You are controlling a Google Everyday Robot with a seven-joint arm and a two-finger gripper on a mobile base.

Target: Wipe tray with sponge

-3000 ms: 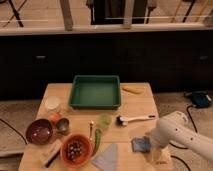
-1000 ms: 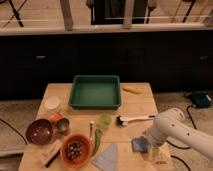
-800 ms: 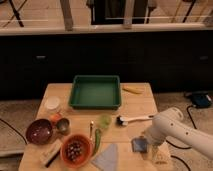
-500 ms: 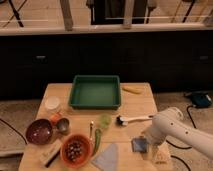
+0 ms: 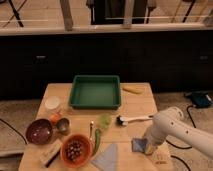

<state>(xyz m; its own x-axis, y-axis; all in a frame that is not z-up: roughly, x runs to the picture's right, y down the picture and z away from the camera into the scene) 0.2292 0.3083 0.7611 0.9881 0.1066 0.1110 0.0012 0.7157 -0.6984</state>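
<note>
Tray (image 5: 95, 77) is set empty at the far middle of the table (image 5: 60, 92), well apart from the sponge, judged to be kept free for wiping. The arm (image 5: 172, 127) is bent down at the right front corner, with the gripper (image 5: 149, 148) placed at the sponge (image 5: 138, 145). The sponge is partly covered. Whether the gripper is parted or clamped cannot be told.

One tray (image 5: 95, 93), one sponge (image 5: 138, 145), two bowls (image 5: 40, 131) (image 5: 76, 149), one gripper (image 5: 149, 147) at the sponge.
</note>
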